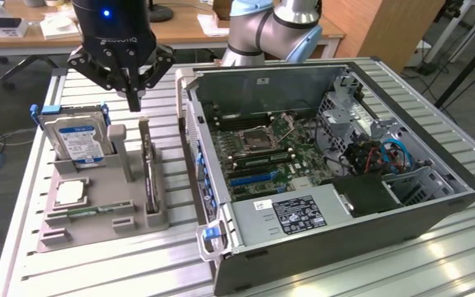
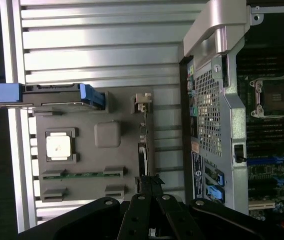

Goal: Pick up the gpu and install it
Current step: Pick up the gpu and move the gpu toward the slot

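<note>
Counter [image 1: 97,272] up front, ribbed metal, with an open computer case [image 1: 320,253] on the exterior view's right and a grey holder [image 1: 97,232] just beside it. On the holder a square silver chip [image 1: 71,190] lies flat, a hard drive [image 1: 77,141] stands on edge behind it, and the gpu [image 1: 148,164] stands on edge in the slot nearest the case. Claw [image 1: 135,105] hangs over the gpu's far end, fingers pressed together, gripping nothing. Beyond, a wooden desk [image 1: 180,31].

The gripper [image 1: 134,102] was black, the gpu [image 1: 148,162] dark, the holder [image 1: 97,207] grey, the hard drive [image 1: 77,141] blue-white labelled, the tabletop [image 1: 122,263] ribbed silver.
</note>
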You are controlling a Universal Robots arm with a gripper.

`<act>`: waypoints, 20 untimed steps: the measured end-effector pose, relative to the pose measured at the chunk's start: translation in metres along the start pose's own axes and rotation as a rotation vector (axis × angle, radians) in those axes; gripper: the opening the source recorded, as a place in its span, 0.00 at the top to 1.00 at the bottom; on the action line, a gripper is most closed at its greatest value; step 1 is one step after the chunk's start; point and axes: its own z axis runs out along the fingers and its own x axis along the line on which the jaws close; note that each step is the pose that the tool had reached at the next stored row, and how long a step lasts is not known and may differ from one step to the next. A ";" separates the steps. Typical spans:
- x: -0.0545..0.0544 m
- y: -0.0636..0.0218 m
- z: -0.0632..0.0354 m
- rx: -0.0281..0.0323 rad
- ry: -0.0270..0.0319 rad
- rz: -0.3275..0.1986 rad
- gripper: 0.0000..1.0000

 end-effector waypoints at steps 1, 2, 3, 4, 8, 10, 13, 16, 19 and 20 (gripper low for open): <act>0.000 0.0000 0.0000 0.0000 0.0000 0.000 0.90; 0.000 0.0000 0.0000 0.0001 0.0000 0.000 0.90; 0.000 0.0000 0.0000 0.0000 0.0000 0.000 0.90; 0.000 0.0000 0.0000 0.0000 0.0000 0.000 0.90; 0.000 0.0000 0.0000 0.0000 0.0000 0.000 0.90; 0.000 0.0000 0.0000 0.0000 0.0000 0.000 0.89; 0.000 0.0000 0.0000 0.0000 0.0000 0.000 0.77; 0.000 0.0000 0.0000 0.0000 0.0000 0.000 0.59; 0.000 0.0000 0.0000 0.0000 0.0000 0.000 0.53; 0.000 0.0000 0.0000 0.0000 0.0000 0.000 0.53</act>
